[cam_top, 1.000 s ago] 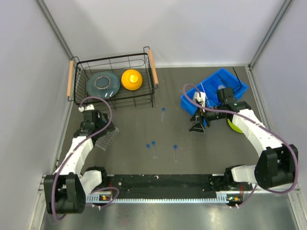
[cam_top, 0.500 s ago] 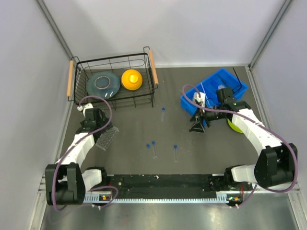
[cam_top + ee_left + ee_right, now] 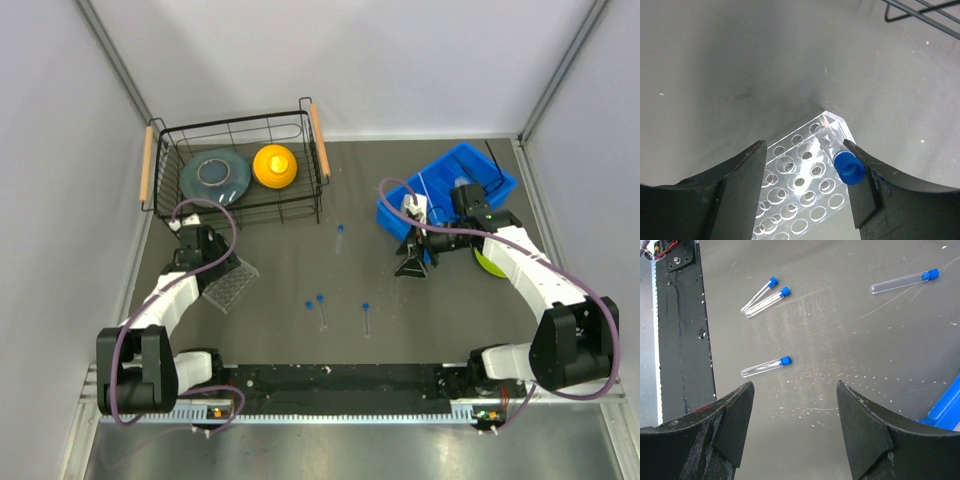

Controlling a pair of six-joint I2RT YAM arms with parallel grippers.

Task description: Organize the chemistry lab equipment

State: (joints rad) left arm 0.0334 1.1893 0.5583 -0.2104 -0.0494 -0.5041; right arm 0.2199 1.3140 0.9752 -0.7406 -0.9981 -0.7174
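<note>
The clear plastic grid rack (image 3: pixel 231 284) lies at the left of the table. My left gripper (image 3: pixel 212 266) has closed part way on it. In the left wrist view the rack (image 3: pixel 795 187) lies between the part-shut jaws of my left gripper (image 3: pixel 805 150), and one blue-capped test tube (image 3: pixel 842 159) stands in a hole close to the right finger. Three test tubes (image 3: pixel 322 311) lie loose mid-table and another test tube (image 3: pixel 340 238) lies farther back. My right gripper (image 3: pixel 412 262) is open and empty; in its wrist view (image 3: pixel 794 385) it looks down on the nearest tube (image 3: pixel 765 367). No ring stand or vial can be made out.
A black wire basket (image 3: pixel 318 160) at the back left holds a grey plate (image 3: pixel 215 175) and a yellow dome (image 3: pixel 274 166). A blue bin (image 3: pixel 440 180) stands at the back right, with a lime-green plate (image 3: pixel 490 264) under my right arm. A black rail (image 3: pixel 330 380) runs along the near edge.
My left gripper has moved a little to the right and farther back, and the rack has shifted slightly right with it. The right arm has not moved.
</note>
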